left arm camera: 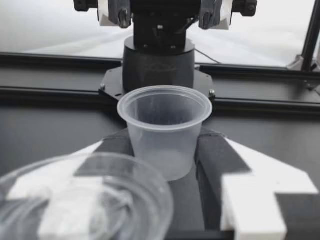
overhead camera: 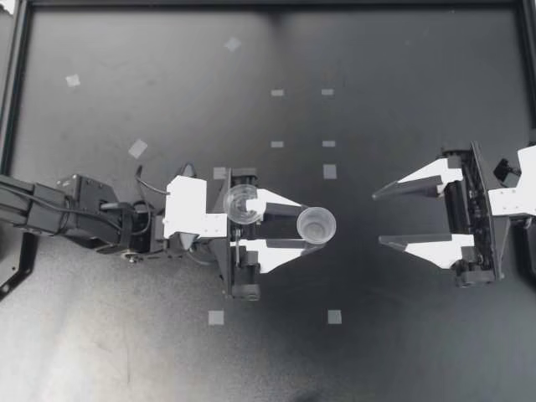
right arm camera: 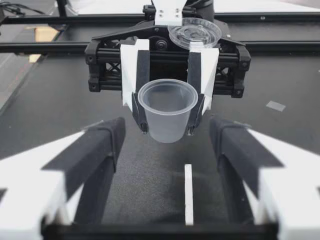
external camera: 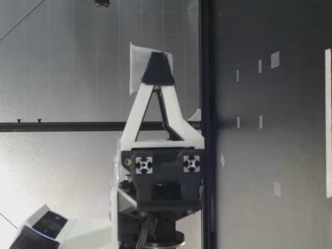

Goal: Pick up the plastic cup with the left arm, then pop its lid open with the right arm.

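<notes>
The black table fills the top view. My left gripper reaches in from the left edge to about the table's middle, and its jaws are clamped on a small clear plastic cup, one finger on each side of the wall just under the rim. My right gripper comes in from the right edge and faces it, near but apart. Its jaws are spread wide with nothing between them.

The cup is upright, mouth up and seemingly empty. The right wrist view and the low view show it held well above the table.

Farther back on the left gripper's body rests what looks like a clear lid, though the blur leaves that unsure. Small pale tape marks dot the table's middle.

As I judge it, the cup is picked up and presented. It is not capped, and the right gripper has touched nothing.
</notes>
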